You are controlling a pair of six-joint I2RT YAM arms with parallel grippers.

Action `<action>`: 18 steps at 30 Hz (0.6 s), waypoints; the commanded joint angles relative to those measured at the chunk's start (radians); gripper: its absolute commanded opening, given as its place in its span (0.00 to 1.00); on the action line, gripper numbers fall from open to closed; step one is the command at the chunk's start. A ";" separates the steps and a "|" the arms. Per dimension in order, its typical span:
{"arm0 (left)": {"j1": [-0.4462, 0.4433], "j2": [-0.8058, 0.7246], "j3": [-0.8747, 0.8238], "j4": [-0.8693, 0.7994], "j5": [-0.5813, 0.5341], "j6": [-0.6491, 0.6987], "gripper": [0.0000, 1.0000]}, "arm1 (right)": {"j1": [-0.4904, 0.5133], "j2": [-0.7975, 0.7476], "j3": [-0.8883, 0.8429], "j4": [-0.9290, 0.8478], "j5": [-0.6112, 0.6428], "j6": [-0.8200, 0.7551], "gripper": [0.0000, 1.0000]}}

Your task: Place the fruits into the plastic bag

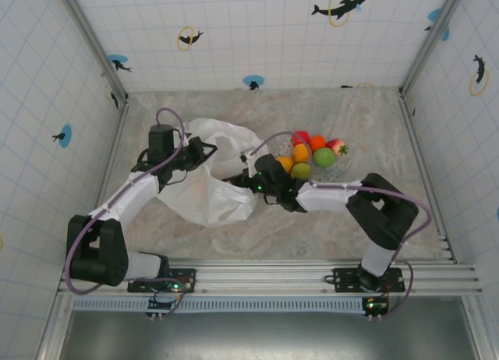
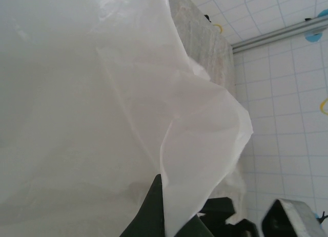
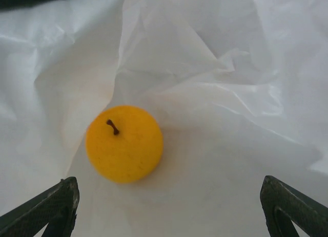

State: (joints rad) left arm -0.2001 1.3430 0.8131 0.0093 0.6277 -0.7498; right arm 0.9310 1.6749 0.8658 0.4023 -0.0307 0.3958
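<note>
The plastic bag [image 1: 207, 192] is lying crumpled on the table [image 1: 327, 227] left of centre, its long axis running roughly from the far side toward the near edge and leaning slightly rightward as it comes nearer. Its far portion is bunching up higher, and its right side is facing the right arm. It is looking thin, white and translucent, and creased into soft folds throughout. The left end effector [image 1: 204, 151] is sitting at the bag's far left edge. In the left wrist view this end effector [image 2: 174, 221] is pinching a fold of the film between its dark fingers [image 2: 154, 206], with the sheet rising from them like a wide curtain. The right end effector [image 1: 240, 175] is reaching in from the right with its tips inside the bag's open mouth. From its own camera its fingers [image 3: 56, 206] are standing spread wide and gripping nothing. One yellow-orange fruit [image 3: 124, 143] is resting on the white film between and beyond them, its short brown stem pointing up toward the lens and a little to the left. The other fruits [image 1: 312, 153], orange, red and green, are sitting heaped together on a speckled plate [image 1: 334, 174] just right of the bag.
</note>
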 commanded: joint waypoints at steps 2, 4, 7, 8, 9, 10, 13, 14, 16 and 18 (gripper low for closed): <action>0.010 0.034 0.019 -0.041 -0.008 0.055 0.00 | 0.006 -0.122 -0.063 -0.105 0.097 -0.087 0.93; 0.009 0.047 0.020 -0.045 0.001 0.060 0.00 | 0.004 -0.165 -0.088 -0.121 0.115 -0.096 0.94; 0.008 0.057 0.018 -0.044 0.010 0.064 0.00 | -0.002 -0.225 -0.124 -0.125 0.121 -0.104 0.97; 0.009 0.060 0.018 -0.045 0.011 0.065 0.00 | -0.004 -0.243 -0.134 -0.120 0.116 -0.106 0.98; 0.010 0.062 0.018 -0.045 0.014 0.066 0.00 | -0.007 -0.260 -0.147 -0.109 0.099 -0.108 0.99; 0.010 0.063 0.017 -0.045 0.016 0.067 0.00 | -0.009 -0.275 -0.158 -0.090 0.074 -0.109 0.99; 0.010 0.068 0.015 -0.039 0.031 0.065 0.00 | -0.020 -0.310 -0.193 -0.026 -0.034 -0.107 1.00; 0.009 0.071 0.015 -0.036 0.038 0.063 0.00 | -0.023 -0.319 -0.197 -0.017 -0.055 -0.105 1.00; 0.010 0.074 0.014 -0.032 0.051 0.063 0.00 | -0.029 -0.339 -0.201 -0.027 -0.050 -0.104 1.00; 0.010 0.076 0.013 -0.029 0.064 0.061 0.00 | -0.045 -0.373 -0.210 -0.062 0.000 -0.101 1.00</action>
State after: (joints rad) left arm -0.1997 1.4075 0.8131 -0.0185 0.6518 -0.7067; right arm 0.9043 1.3586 0.6754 0.3214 -0.0364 0.3016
